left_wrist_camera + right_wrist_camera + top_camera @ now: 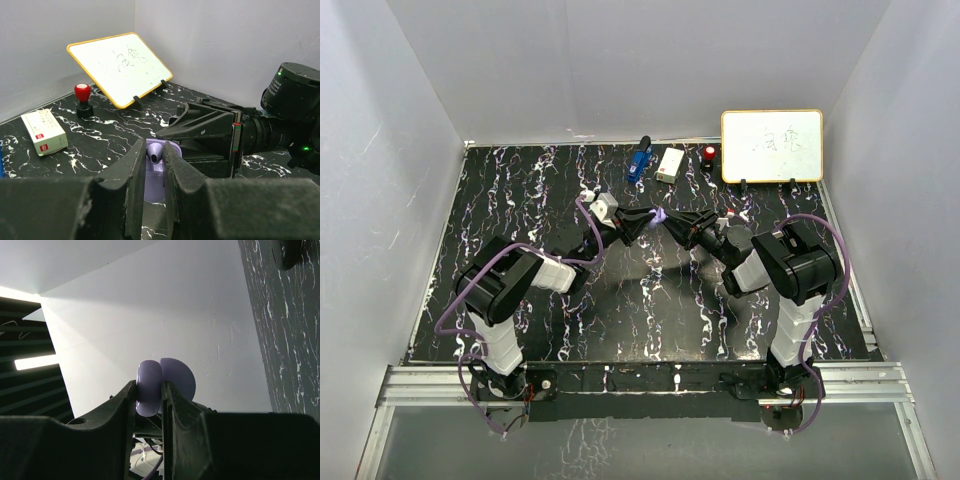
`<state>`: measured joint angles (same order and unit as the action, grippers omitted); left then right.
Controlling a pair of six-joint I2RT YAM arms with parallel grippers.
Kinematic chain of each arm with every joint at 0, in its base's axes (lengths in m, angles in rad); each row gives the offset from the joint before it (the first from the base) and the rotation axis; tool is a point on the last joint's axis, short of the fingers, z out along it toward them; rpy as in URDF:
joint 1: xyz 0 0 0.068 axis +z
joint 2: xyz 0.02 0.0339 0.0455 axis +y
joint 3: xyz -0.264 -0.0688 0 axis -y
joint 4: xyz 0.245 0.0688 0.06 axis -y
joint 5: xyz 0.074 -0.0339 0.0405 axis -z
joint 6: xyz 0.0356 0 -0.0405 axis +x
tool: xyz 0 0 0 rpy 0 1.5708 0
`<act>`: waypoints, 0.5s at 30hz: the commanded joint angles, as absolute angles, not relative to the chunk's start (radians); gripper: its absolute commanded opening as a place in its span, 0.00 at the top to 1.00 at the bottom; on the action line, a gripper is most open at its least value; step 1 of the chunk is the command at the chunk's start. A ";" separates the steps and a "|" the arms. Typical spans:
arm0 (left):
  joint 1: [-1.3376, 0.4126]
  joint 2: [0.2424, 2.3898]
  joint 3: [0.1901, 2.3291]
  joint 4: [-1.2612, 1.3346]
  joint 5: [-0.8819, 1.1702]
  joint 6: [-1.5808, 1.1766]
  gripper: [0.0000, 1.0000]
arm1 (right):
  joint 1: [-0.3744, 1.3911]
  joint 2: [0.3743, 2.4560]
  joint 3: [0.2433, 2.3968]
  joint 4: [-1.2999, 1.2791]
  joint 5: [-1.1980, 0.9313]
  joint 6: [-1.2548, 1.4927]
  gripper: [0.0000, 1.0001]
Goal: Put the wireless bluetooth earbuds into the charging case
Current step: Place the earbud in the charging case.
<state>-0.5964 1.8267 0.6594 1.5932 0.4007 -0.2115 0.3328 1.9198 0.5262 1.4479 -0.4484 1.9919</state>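
Left jaws: almost pressed together, pinching the lilac earbud [156, 157] at their tips, its dark end turned back toward the wrist camera.
Right jaws: closed on the lilac charging case [149, 390], gripping its rounded body from both sides. A second rounded half, seemingly the opened lid, juts out past one jaw.
Earbud versus case: earbud right at the case. More lilac shows through the gap between the left jaws, just below the earbud. Cannot tell whether already seated in its socket.
Meeting point: both pairs of jaws tip to tip, nearly touching, raised over the middle of the black marbled surface [570, 320].
Left arm [510, 290]: bent, reaching inward toward the right jaws.
Right arm [790, 270]: bent the opposite way, reaching inward toward the left jaws.
Whiteboard [120, 67]: beyond the right jaws as seen from the left jaws, yellow-framed, tilted back on small black feet, with faint writing on its face.
Red-knobbed stamp [82, 97]: upright, ahead and to the left of the left jaws, just beside the whiteboard's lower corner.
White box [44, 132]: lying flat, farther left of the left jaws than the stamp, well apart from both pairs of jaws.
Blue tool [639, 163]: just beside the white box on the side away from the stamp, well beyond the tips of both jaws.
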 commanded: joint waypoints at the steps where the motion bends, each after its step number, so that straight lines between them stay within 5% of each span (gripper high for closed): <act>1: -0.592 1.758 0.655 1.791 0.411 -0.220 0.84 | 0.334 1.917 0.530 1.657 -0.435 1.987 1.00; 15: -0.592 1.769 0.650 1.789 0.412 -0.210 0.83 | 0.335 1.912 0.528 1.656 -0.434 1.986 1.00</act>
<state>-0.5964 1.8156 0.6540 1.5944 0.4011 -0.2245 0.3336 1.9198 0.5262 1.4479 -0.4503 1.9903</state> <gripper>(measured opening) 0.172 0.222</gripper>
